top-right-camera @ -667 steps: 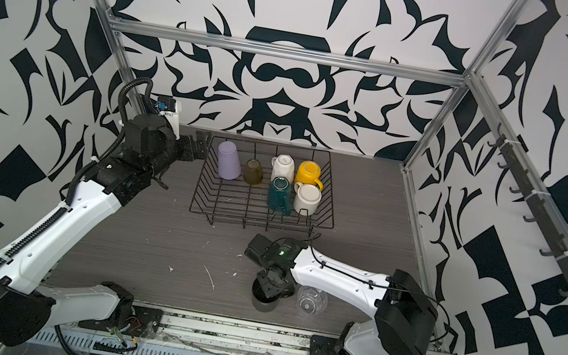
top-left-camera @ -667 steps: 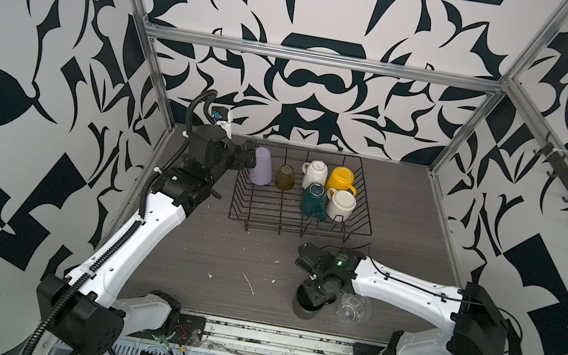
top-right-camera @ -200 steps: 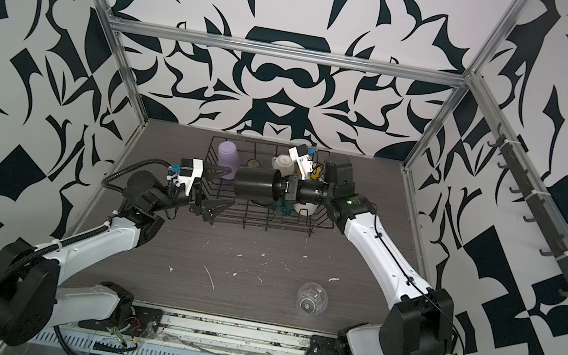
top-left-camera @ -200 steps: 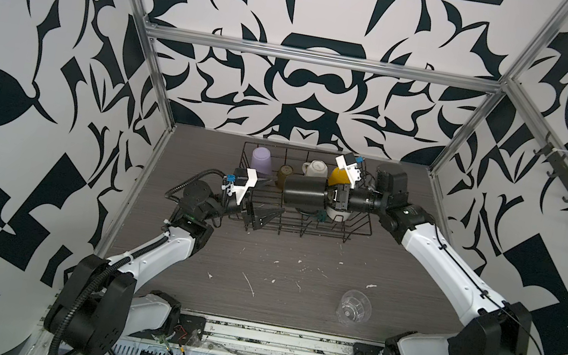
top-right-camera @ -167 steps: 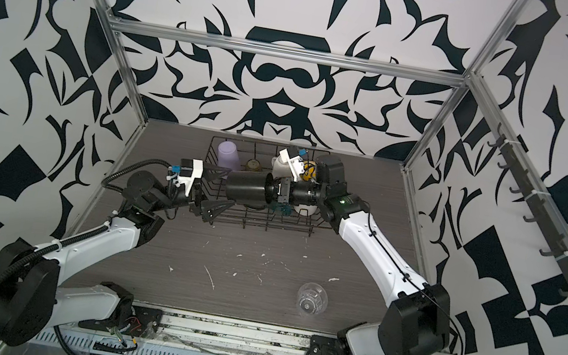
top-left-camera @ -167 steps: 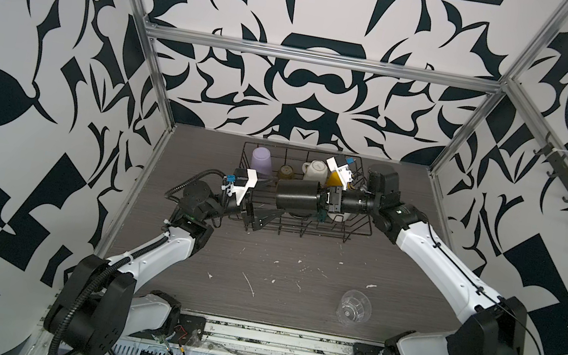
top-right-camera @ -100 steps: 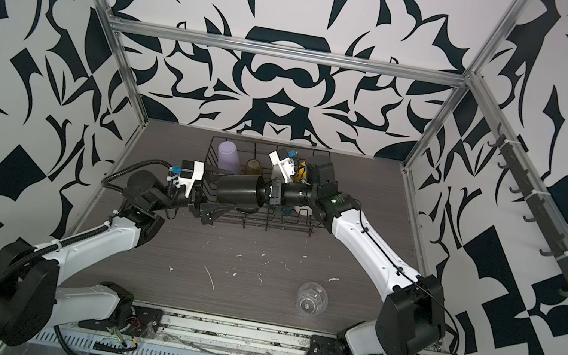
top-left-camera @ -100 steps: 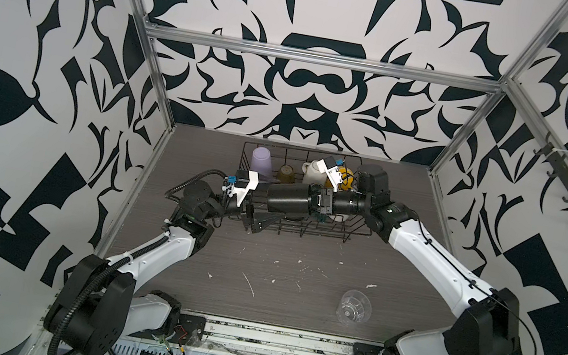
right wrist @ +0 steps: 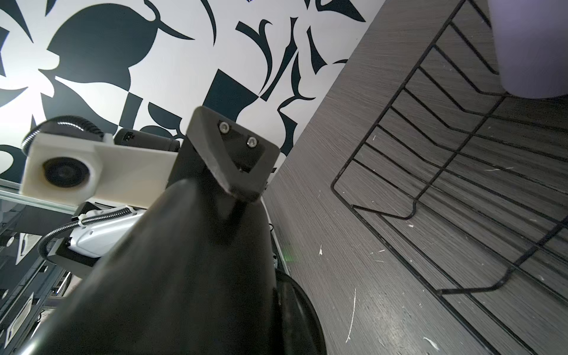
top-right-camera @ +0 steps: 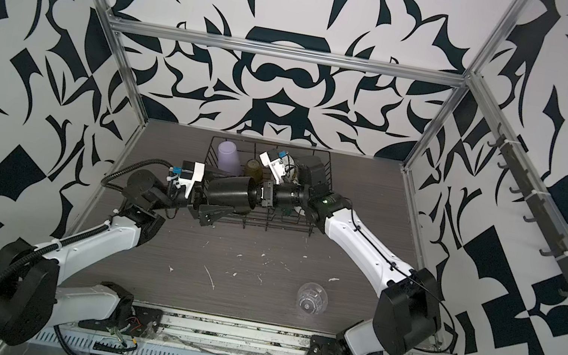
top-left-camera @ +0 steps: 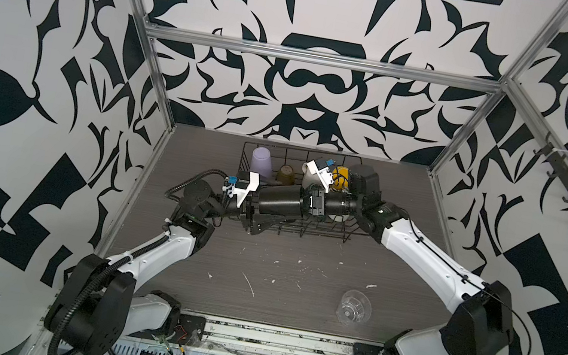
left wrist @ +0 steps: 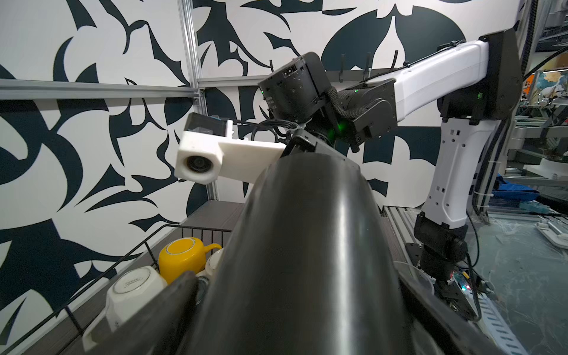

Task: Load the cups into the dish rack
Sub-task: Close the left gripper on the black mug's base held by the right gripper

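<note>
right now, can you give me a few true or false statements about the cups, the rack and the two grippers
1. The right gripper is shut on the black mug. True.
2. The left gripper is shut. False: it is open, with its jaws on either side of the mug's other end.
3. The clear glass sits in the rack. False: it is on the table, near the front edge.
4. The purple cup is in the rack. True.
5. The black mug is held upright. False: it is held on its side in the air.
</note>
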Motion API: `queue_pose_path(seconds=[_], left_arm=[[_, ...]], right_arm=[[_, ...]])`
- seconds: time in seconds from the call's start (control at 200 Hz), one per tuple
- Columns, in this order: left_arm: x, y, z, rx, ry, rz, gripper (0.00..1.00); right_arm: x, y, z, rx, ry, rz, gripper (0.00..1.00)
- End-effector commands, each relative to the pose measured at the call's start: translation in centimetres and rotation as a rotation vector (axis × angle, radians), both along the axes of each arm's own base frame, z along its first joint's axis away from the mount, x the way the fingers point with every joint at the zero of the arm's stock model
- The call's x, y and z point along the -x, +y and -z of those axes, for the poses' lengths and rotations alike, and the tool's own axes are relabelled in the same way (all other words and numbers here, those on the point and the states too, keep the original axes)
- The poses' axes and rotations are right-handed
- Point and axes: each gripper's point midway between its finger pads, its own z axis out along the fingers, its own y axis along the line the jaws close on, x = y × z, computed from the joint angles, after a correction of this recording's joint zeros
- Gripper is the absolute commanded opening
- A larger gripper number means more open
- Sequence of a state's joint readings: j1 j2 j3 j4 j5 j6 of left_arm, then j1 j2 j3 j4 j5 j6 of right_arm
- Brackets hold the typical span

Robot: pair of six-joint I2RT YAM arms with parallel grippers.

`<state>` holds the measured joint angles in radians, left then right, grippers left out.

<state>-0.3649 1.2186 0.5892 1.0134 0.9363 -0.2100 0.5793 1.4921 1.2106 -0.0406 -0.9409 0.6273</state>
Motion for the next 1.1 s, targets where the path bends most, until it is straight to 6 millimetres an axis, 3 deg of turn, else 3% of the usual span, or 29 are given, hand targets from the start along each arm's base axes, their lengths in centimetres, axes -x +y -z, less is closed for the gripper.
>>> queue_pose_path(seconds=[0.0, 0.33, 0.685, 0.785, 0.96, 1.095], left_arm=[[-0.3, 0.0, -1.5, 0.020, -0.038, -0.001, 0.99], [0.0, -0.1, -1.8, 0.026, -0.028, 0.022, 0.94], [0.0, -0.2, -2.6, 0.031, 0.008, 0.040, 0.73], [0.0, -0.1, -2.9, 0.036, 0.008, 0.031, 0.74], [0.2, 0.2, -3.0, 0.050, -0.034, 0.010, 0.89], [0.5, 0.2, -2.9, 0.052, -0.053, 0.016, 0.90]], right_arm=[[1.6, 0.9, -5.4, -0.139, -0.124, -0.090, 0.00], [1.6, 1.3, -5.1, -0.156, -0.102, -0.097, 0.00], [1.6, 1.8, -4.6, -0.164, -0.073, -0.108, 0.00], [1.6, 1.8, -4.3, -0.163, -0.064, -0.108, 0.00], [1.7, 2.1, -4.3, -0.171, -0.057, -0.116, 0.00], [1.7, 2.4, -4.3, -0.173, -0.056, -0.119, 0.00]])
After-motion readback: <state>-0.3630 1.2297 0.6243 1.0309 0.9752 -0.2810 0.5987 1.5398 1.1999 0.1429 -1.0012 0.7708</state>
